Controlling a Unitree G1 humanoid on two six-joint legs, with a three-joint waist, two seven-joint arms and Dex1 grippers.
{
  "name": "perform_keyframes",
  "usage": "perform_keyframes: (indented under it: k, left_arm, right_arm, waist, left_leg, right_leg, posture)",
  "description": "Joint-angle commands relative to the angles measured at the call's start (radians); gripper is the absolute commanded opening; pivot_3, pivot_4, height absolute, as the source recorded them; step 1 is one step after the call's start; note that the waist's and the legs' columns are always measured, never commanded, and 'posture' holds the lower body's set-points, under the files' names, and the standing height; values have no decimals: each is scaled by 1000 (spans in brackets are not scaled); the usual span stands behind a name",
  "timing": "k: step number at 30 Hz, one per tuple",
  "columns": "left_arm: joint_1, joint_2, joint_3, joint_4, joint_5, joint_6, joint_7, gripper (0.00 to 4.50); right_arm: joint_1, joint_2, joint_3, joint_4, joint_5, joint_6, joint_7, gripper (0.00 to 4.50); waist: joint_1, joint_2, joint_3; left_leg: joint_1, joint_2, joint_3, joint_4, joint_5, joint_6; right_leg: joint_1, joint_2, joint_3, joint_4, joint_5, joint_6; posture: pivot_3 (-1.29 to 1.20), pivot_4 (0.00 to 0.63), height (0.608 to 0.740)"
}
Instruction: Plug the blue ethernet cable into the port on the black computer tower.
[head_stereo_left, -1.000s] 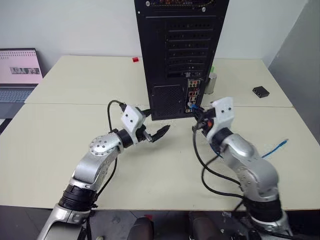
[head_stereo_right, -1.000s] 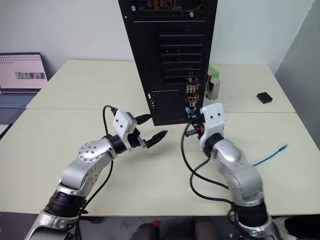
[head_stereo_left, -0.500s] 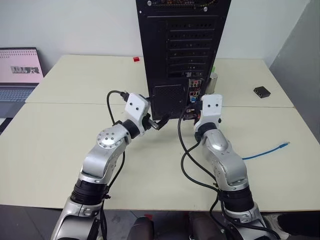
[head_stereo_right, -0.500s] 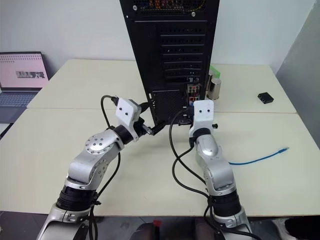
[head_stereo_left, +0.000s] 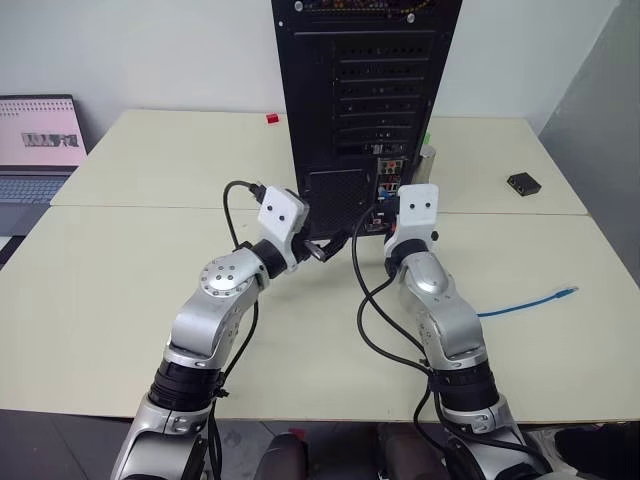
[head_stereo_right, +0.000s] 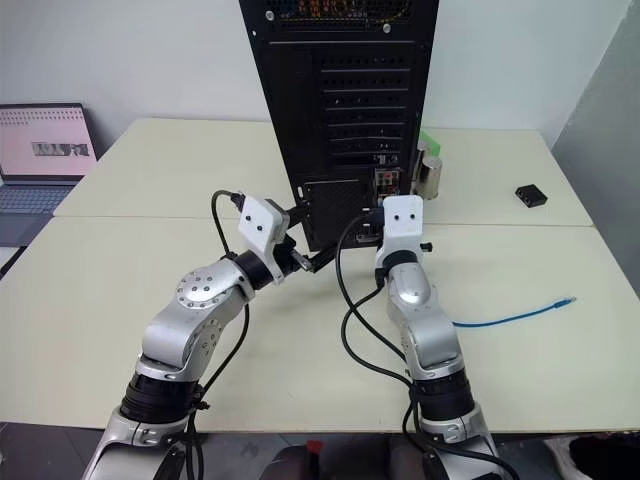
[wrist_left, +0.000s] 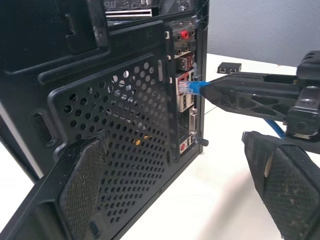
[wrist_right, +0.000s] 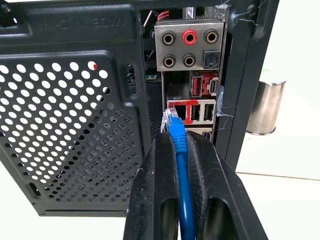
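The black computer tower (head_stereo_left: 365, 100) stands upright at mid-table, its rear face toward me. My right gripper (wrist_right: 178, 139) is shut on the blue ethernet cable (wrist_right: 178, 132) just behind its clear plug. The plug's tip sits at the port (wrist_right: 175, 106) in the connector cluster; I cannot tell if it is seated. The left wrist view shows the plug (wrist_left: 189, 87) against the panel. The rest of the cable (head_stereo_left: 525, 303) trails over the table to the right. My left gripper (wrist_left: 180, 180) is open beside the tower's lower perforated vent (wrist_left: 125, 130), holding nothing.
A laptop (head_stereo_left: 40, 145) sits open at the far left edge. Right of the tower stand a metal can (head_stereo_left: 425, 165) and a small black box (head_stereo_left: 521, 183). A small red item (head_stereo_left: 271, 119) lies behind the tower on the left.
My right arm has swung its elbow inward and brought the plug closer to the connector cluster. My left gripper has moved up and right, close to the tower's lower vent.
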Motion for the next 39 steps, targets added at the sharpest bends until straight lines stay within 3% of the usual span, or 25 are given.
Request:
perform_keyframes:
  k: [1,39]
  left_arm:
    - [-9,-9,18,-46,-11,3,-11,4500]
    - [22,5,59,-11,12,-16,-53,4500]
  right_arm:
    - [-18,12,-19,-30,-12,-41,-5,3]
    - [-40,27,7,21,-64,-56,51,2]
  waist:
    - [0,0,0]
    - [-17,0,0]
  left_leg:
    - [0,0,0,0,0,0]
    - [0,0,0,-1,0,0]
  right_leg:
    - [0,0,0,0,0,0]
    - [-1,0,0,0,0,0]
  posture:
    - [0,150,740]
    - [0,150,740]
